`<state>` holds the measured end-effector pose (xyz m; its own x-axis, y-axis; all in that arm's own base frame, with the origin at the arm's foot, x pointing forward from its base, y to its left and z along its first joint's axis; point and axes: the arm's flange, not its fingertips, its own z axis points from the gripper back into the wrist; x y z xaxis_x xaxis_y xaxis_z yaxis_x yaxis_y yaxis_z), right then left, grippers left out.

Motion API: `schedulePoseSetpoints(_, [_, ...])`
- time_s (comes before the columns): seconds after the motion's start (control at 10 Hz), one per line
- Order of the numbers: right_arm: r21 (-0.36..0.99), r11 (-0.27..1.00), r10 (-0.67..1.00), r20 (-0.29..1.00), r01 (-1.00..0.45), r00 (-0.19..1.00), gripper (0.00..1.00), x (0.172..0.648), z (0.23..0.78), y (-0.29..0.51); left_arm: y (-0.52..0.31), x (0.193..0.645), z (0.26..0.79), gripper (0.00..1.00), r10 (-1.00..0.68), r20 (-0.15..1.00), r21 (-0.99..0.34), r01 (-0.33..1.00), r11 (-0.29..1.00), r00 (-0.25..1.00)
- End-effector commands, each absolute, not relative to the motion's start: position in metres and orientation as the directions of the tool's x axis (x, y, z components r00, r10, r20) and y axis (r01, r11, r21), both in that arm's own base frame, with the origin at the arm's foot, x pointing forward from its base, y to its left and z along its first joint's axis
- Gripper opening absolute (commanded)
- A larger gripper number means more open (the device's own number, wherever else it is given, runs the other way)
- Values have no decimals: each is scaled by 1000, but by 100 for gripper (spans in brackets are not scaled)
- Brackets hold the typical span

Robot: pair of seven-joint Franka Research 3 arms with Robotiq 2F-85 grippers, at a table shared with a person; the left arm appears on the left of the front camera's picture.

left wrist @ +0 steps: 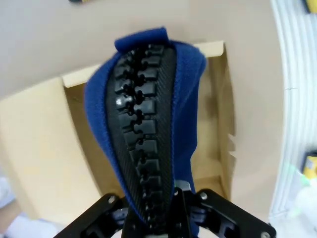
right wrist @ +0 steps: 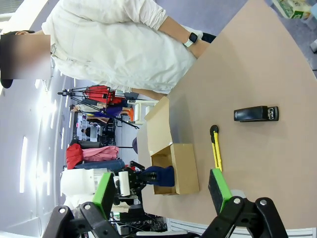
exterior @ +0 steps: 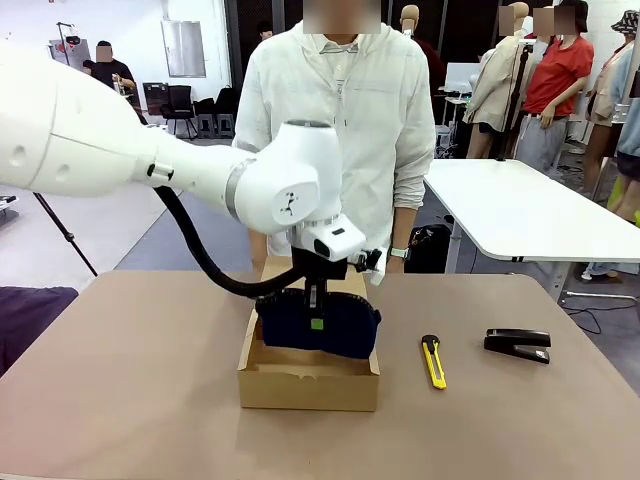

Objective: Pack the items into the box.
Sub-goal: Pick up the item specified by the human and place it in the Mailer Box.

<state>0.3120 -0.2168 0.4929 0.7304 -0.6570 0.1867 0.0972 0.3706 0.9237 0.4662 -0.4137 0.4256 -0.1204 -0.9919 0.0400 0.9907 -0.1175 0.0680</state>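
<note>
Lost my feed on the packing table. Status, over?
Left gripper shut on navy pouch, over the open box. Right gripper open, clear. Stapler on table, unpacked. Utility knife beside box, not blocking.

The pouch (left wrist: 143, 124) hides much of the box (left wrist: 215, 124) floor (wrist view).

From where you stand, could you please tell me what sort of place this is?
Probably a robotics lab or test hall: a white robot arm works at a brown table with a person opposite, a tripod stands behind, and another white table stands farther back in the open room.
</note>
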Motion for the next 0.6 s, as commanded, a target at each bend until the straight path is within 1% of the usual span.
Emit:
schedulePoseSetpoints(0.0, [922, 378, -648, 201, 82, 735, 100, 312, 494, -218, -410, 462, 406, 0, -996, 11, 74, 993, -90, -91])
schedulePoseSetpoints(0.1, [922, 378, -648, 201, 82, 735, 100, 312, 494, -218, -409, 464, 386, 0, -998, 5, 52, 996, -66, -66])
schedulePoseSetpoints(0.2, [922, 378, -648, 201, 82, 735, 100, 312, 494, -218, -409, 464, 366, 0, -997, 15, 35, 996, -77, -77])
schedulePoseSetpoints(0.3, [922, 378, -648, 201, 82, 735, 100, 312, 494, -218, -405, 464, 351, 0, -997, 7, -11, 997, -80, -80])
schedulePoseSetpoints(0.5, [922, 378, -648, 201, 82, 735, 100, 312, 494, -218, -400, 464, 334, 0, -996, 57, -45, 997, -69, -66])
